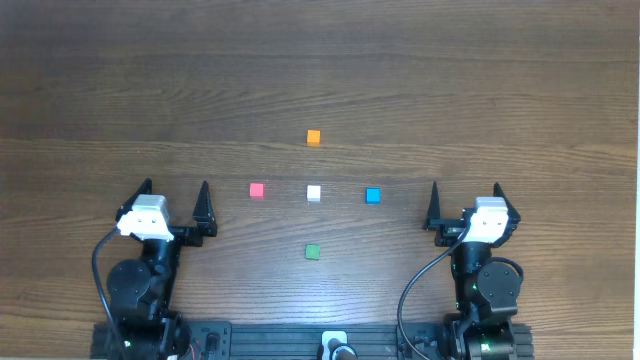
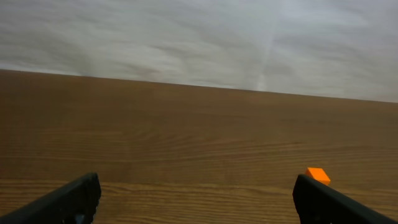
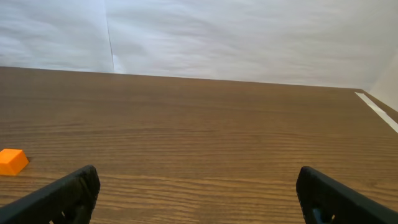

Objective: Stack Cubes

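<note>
Five small cubes lie apart on the wooden table: an orange cube (image 1: 314,137) farthest from the arms, a pink cube (image 1: 257,190), a white cube (image 1: 314,193) and a blue cube (image 1: 373,195) in a row, and a green cube (image 1: 312,252) nearest the bases. My left gripper (image 1: 174,194) stands open at the lower left, left of the pink cube, holding nothing. My right gripper (image 1: 466,197) stands open at the lower right, right of the blue cube, also holding nothing. The orange cube (image 2: 318,175) appears in the left wrist view, and the orange cube (image 3: 12,161) lies at the edge of the right wrist view.
The wooden table (image 1: 320,70) stretches wide and bare beyond the cubes. A pale wall (image 3: 249,37) rises behind its far edge. A light strip (image 3: 376,109) runs along the table's right side.
</note>
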### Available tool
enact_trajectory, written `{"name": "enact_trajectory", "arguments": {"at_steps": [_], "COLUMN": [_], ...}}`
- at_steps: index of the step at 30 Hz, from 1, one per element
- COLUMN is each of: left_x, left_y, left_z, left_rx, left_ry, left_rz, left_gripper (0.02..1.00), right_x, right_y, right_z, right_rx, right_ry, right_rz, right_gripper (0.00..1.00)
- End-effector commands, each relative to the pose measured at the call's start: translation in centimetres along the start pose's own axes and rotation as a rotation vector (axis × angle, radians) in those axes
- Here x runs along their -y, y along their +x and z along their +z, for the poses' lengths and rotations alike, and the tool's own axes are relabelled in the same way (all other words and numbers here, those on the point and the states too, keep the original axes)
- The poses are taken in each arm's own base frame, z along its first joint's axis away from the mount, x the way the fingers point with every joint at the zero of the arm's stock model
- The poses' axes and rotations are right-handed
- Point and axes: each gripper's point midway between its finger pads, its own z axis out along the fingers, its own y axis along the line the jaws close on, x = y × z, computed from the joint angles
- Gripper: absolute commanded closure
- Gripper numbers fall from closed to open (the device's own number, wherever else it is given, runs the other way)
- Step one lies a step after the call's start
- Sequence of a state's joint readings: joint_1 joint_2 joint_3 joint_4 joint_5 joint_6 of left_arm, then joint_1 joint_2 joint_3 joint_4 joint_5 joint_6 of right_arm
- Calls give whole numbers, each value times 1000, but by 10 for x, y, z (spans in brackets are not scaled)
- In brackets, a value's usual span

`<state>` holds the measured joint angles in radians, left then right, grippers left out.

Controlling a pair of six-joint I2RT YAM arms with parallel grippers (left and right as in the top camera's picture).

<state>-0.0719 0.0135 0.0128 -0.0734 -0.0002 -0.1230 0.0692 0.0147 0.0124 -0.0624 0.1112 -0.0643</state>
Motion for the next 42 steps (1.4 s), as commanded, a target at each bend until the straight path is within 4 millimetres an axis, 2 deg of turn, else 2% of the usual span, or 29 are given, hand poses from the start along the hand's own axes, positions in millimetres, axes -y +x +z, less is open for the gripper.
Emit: {"name": "enact_trajectory", "arguments": {"at_steps": [1,3,8,11,17,21,23,27,30,34,38,42], "left_x": [11,25,37,58,95,113,115,118,109,98,90,81], "left_y": [3,3,7,5,4,22,33,72,108,138,153,158], "left_z": [0,-1,0,3,23,46,55,67,67,63,61,63], "left_rx": [-5,-14,-104,-212,-537,-803,-899,-1092,-1206,-1293,-1326,-1322], "left_ry": [66,144,198,275,318,264,212,129,29,-58,-103,-148], "left_rz": [2,-19,-150,-164,-195,-208,-208,-213,-239,-236,-211,-179], "left_gripper": [20,23,20,20,23,25,45,60,53,64,91,137], "right_x": [-3,-3,-3,-3,-3,-3,-3,-3,-3,-3,-3,-3], "right_y": [1,1,1,1,1,1,1,1,1,1,1,1], "right_z": [0,0,0,0,0,0,0,0,0,0,0,0], "right_rx": [2,2,2,2,2,2,2,2,2,2,2,2], "right_ry": [-16,-16,-16,-16,-16,-16,-16,-16,-16,-16,-16,-16], "right_rz": [-5,-5,-5,-5,-5,-5,-5,-5,-5,-5,-5,-5], "right_gripper": [9,7,9,9,7,9,9,9,9,7,9,7]}}
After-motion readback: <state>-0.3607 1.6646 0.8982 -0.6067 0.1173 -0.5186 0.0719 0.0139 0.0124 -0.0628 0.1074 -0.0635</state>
